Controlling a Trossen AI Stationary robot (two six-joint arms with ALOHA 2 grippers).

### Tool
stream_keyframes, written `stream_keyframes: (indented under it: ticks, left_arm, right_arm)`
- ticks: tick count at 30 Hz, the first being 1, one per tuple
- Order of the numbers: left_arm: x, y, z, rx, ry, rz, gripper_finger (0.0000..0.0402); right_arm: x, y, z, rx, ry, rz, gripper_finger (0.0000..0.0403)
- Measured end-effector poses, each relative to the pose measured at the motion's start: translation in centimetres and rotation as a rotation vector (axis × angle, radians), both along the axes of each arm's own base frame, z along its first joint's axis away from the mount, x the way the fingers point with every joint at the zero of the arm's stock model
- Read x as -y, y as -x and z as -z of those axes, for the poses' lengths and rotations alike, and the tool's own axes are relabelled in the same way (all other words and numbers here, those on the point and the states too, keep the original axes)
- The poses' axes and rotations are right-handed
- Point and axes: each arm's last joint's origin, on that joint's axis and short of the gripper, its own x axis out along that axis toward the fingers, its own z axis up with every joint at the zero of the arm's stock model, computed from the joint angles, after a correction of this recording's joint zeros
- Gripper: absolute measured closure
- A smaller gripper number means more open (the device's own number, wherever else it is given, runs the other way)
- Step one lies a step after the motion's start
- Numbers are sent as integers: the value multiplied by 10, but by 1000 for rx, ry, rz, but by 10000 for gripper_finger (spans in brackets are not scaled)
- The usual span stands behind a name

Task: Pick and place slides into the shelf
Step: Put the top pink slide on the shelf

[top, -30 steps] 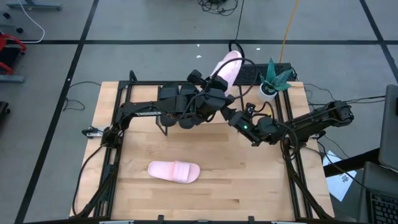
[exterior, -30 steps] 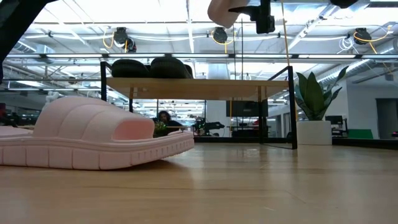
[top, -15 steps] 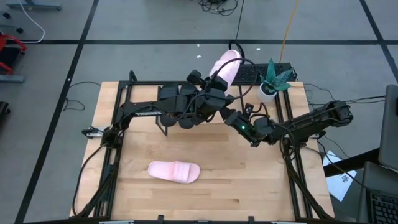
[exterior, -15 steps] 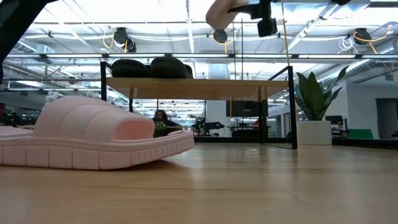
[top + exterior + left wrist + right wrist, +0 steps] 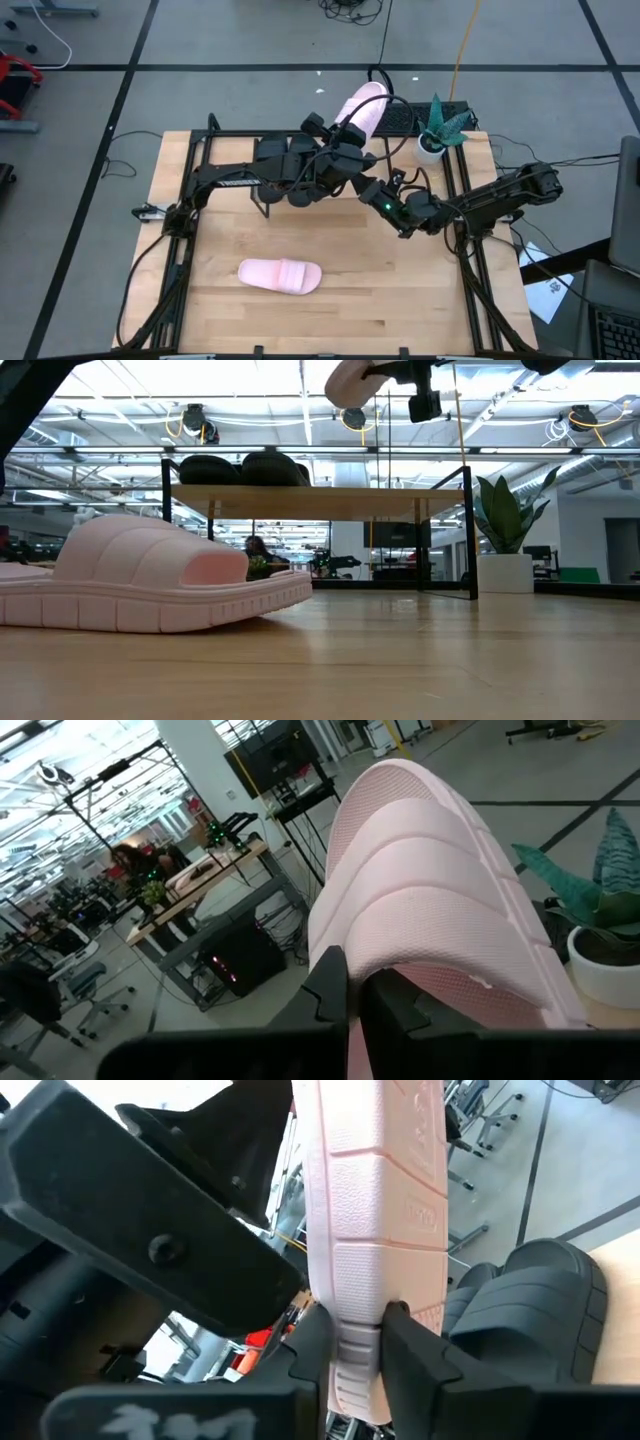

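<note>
My left gripper (image 5: 345,140) is shut on a pale pink slide (image 5: 367,105) and holds it high over the table's far middle, above the shelf (image 5: 330,500). From the right, my right gripper (image 5: 372,186) is shut on the same slide (image 5: 375,1200). Two black slides (image 5: 240,468) sit on the shelf's top board, and they also show in the right wrist view as black slides (image 5: 540,1300). A second pink slide (image 5: 280,275) lies sole down on the table near its front. My left gripper has its two fingers closed on the edge of the pink slide's ribbed strap (image 5: 400,955); its own fingers hide how far in the strap reaches. The slide is lifted clear and slants up and away from the fingers. My right gripper pinches the slide's textured sole near one end (image 5: 360,1320) between its two fingers (image 5: 410,1345). The fingers come roughly level from the table's right side. That end hangs clear of the shelf and the table.
A potted plant (image 5: 435,135) stands at the table's far right corner, next to the shelf's right legs (image 5: 468,530). Black frame rails (image 5: 470,270) run along the table's left and right edges. Bare tabletop (image 5: 400,290) lies right of the pink slide on the table.
My right gripper has crept a little toward the held pink slide. In the low view the raised slide's visible end has shifted slightly to the left. The left arm and the slide on the table have kept still.
</note>
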Motion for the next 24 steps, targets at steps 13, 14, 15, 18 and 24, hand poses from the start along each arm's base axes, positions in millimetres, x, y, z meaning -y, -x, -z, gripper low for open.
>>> stream_keyframes:
  ticks: [13,14,15,18,24]
  left_arm:
    - [0,0,0,-7,-1,5,394]
    - [1,0,0,-9,-3,6,394]
    - [1,0,0,-12,-5,7,394]
    - [1,-1,-2,-27,-19,10,394]
    - [1,-1,-2,-75,-41,14,394]
  right_arm:
    - [-1,0,-1,14,5,-39,365]
    - [-1,0,-1,16,5,-40,365]
    - [-1,0,-2,21,5,-42,365]
    - [-1,0,-2,24,11,-47,366]
    - [-1,0,-3,36,18,-68,366]
